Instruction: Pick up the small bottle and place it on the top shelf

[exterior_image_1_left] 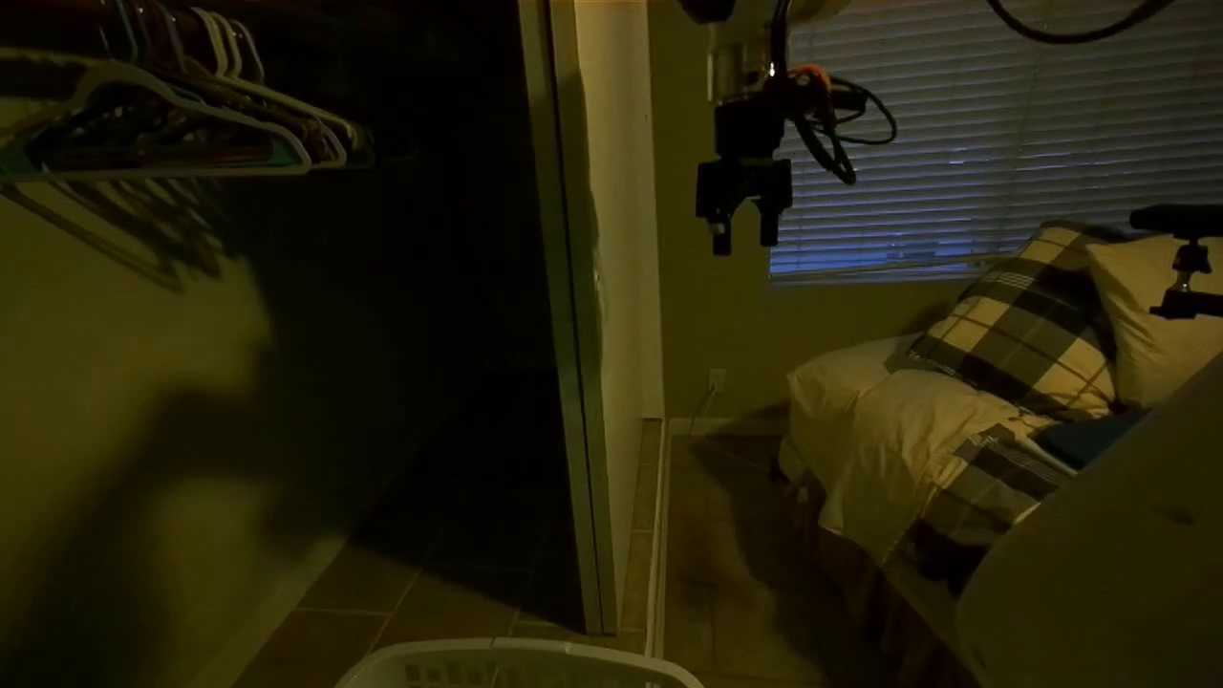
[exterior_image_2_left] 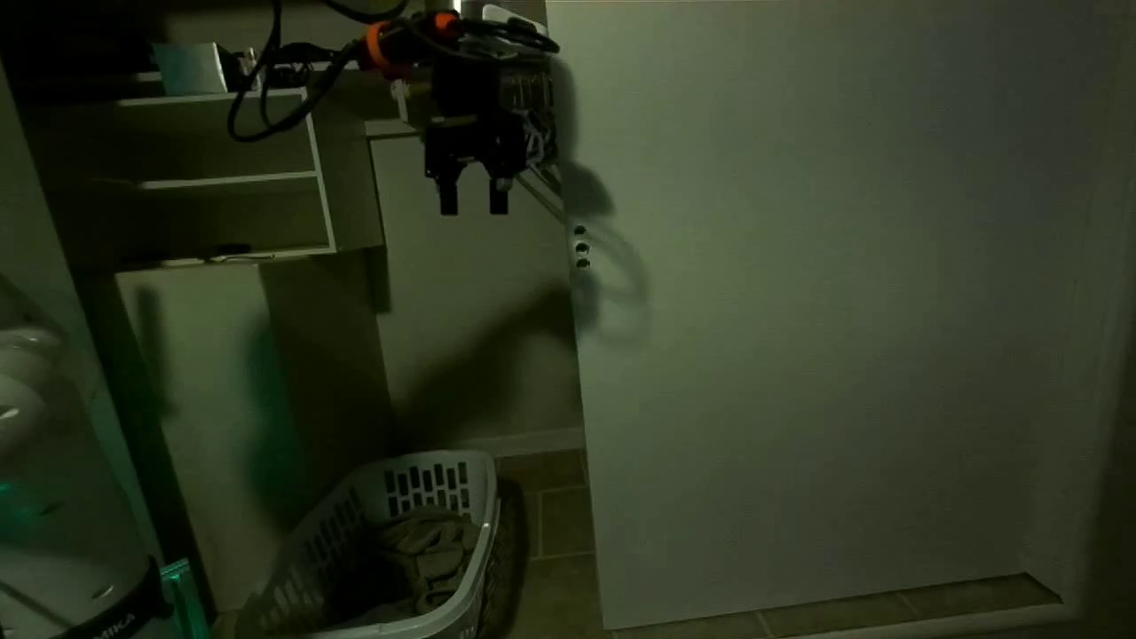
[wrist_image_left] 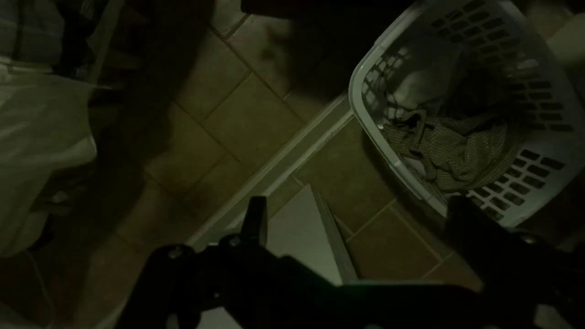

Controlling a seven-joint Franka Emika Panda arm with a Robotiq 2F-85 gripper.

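- In an exterior view, Robotiq gripper (exterior_image_1_left: 745,237) is hanging fingers-down near the window blinds (exterior_image_1_left: 936,143), fingers (exterior_image_1_left: 769,227) standing apart, bare gap between. Plaid pillow (exterior_image_1_left: 1027,325) is leaning by a white pillow (exterior_image_1_left: 1142,354) on the bed (exterior_image_1_left: 889,430).
- In an exterior view, top shelf (exterior_image_2_left: 213,98) is carrying a pale box (exterior_image_2_left: 189,69) plus small items (exterior_image_2_left: 251,69), too dark to name. Laundry basket (exterior_image_2_left: 485,484) is standing on the tile floor (exterior_image_2_left: 564,515), near the white door panel (exterior_image_2_left: 825,311).
- In the wrist view, 2 fingers are showing along the bottom, well apart. Basket is holding crumpled cloth (wrist_image_left: 461,151).
- Can't tell where the small bottle is sitting; not making it out in 3 views.
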